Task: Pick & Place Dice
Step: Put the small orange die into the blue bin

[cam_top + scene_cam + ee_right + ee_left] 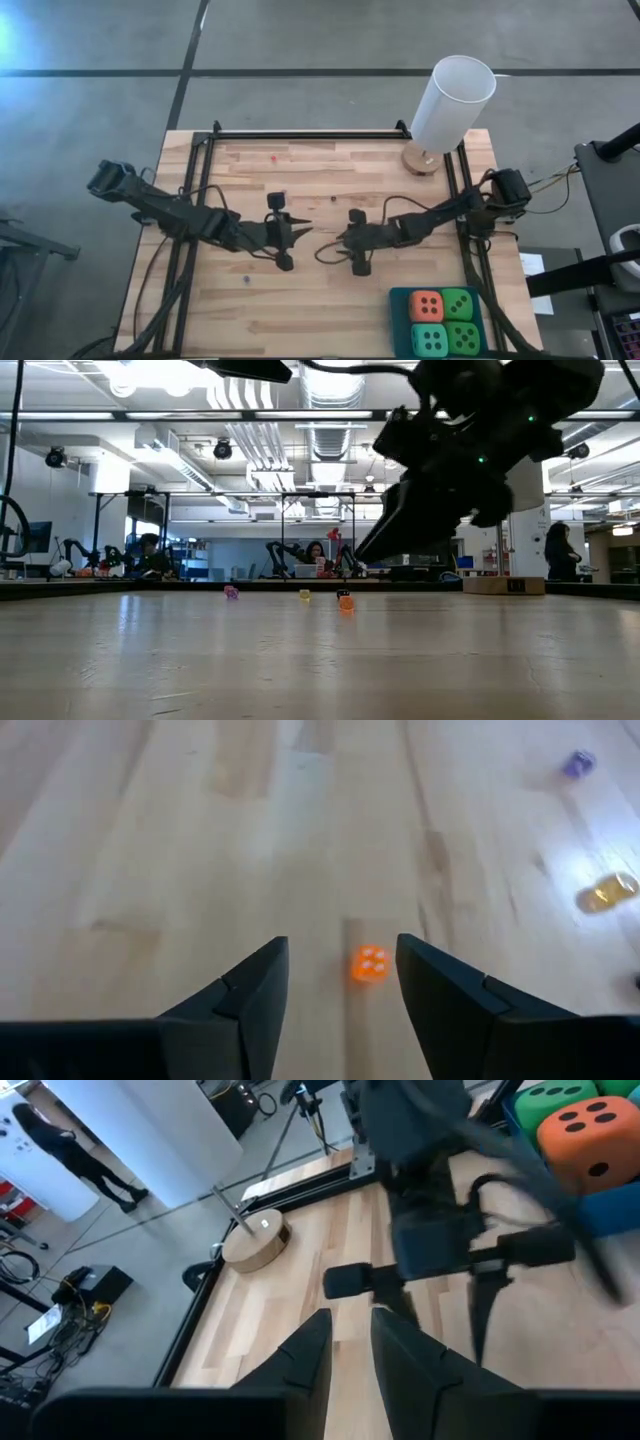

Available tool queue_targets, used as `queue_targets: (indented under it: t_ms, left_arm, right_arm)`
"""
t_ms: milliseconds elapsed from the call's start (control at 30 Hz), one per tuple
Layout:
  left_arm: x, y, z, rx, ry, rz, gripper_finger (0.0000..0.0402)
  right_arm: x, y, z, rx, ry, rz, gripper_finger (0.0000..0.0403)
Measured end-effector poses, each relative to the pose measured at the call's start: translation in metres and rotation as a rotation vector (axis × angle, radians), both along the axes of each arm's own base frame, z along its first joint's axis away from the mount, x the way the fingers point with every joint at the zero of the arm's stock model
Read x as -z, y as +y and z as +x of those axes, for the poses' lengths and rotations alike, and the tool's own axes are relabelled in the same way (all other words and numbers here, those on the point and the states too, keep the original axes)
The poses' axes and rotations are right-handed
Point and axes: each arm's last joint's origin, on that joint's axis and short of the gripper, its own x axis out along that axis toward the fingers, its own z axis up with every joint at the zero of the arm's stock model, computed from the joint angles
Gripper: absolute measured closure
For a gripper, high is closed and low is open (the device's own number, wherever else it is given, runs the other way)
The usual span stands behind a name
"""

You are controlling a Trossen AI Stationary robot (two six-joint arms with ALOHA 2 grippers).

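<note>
Four soft dice lie packed together in a teal tray [396, 325] at the table's near right corner: orange-red [427, 305], bright green [458, 303], turquoise [430, 340] and bright green [462, 339]. The left wrist view shows the orange-red die [590, 1140] and a green one [560, 1095]. My left gripper [306, 237] [350, 1315] hovers over the table's middle, open by a narrow gap. My right gripper [340, 240] [342, 945] faces it, open and above the bare wood. A tiny orange die [369, 963] rests on the wood between its fingers, untouched.
A tall white cylinder [452, 103] stands on a round wooden base [421, 158] at the far right corner. Tiny dice lie on the wood: purple [578, 762] and yellow [608, 892]. Black rails [300, 134] frame the table. People sit in the room beyond.
</note>
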Motion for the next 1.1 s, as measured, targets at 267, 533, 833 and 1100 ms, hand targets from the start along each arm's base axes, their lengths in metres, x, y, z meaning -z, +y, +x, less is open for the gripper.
queue_targets:
  t_ms: [267,533,833,1100]
  left_arm:
    - [0.0,0.0,0.0,-0.001,-0.001,-0.003,0.0323]
    - [0.0,0.0,0.0,-0.002,-0.002,-0.005,0.0323]
    - [0.0,0.0,0.0,-0.003,-0.002,-0.007,0.0323]
    - [0.0,0.0,0.0,-0.005,-0.003,-0.011,0.0323]
  right_arm:
    - [0.008,-0.007,0.005,0.04,-0.01,0.02,0.023]
    - [0.03,-0.009,0.014,0.051,-0.003,0.021,0.0239]
    - [0.036,-0.015,0.017,0.071,-0.001,0.02,0.0252]
    - [0.041,-0.015,0.017,0.068,0.016,0.014,0.0269]
